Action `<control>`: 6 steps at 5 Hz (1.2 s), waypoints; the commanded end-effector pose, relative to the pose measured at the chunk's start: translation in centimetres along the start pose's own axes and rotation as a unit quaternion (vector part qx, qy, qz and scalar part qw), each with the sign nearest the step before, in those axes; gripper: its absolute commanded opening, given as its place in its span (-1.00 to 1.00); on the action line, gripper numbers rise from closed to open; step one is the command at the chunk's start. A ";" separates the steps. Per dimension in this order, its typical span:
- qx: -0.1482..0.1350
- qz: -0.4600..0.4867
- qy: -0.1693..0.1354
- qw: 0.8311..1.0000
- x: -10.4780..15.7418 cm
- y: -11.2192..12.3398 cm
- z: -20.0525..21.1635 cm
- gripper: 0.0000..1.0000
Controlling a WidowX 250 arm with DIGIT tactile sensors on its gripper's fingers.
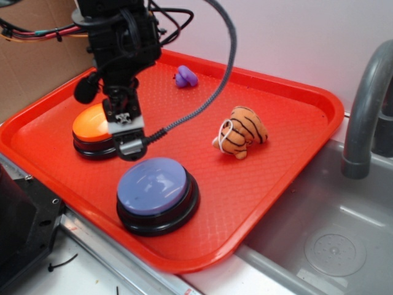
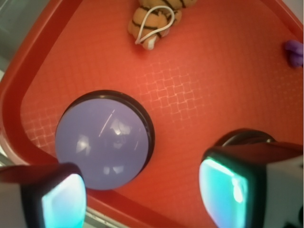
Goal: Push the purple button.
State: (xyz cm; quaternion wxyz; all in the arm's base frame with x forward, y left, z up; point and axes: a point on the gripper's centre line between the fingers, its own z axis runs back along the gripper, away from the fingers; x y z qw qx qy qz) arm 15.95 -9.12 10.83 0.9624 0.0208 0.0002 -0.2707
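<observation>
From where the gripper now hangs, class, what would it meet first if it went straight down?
Probably the bare red plastic tray, between the lavender domed button and the orange-topped button. The open gripper may clip the lavender dome's edge with one finger; depth is unclear.

Gripper [image 1: 130,142] hangs seemingly just above purple button [image 1: 153,185].

Red tray [image 1: 295,104]: purple button [image 1: 153,184], orange button [image 1: 91,126], tiger toy [image 1: 242,132], purple knot [image 1: 185,77].

The purple button [image 1: 152,185] [image 2: 100,140] sits upright and flat on the red tray [image 1: 270,178] [image 2: 223,80] near its front edge, a lavender dome (glossy, catching light) on a round black base.
</observation>
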 end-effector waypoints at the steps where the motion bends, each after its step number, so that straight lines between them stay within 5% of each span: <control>1: -0.011 0.019 -0.017 1.000 0.1 0.2 2.6 1.00; 6: -0.008 0.033 -0.011 0.999 -0.4 0.0 6.8 1.00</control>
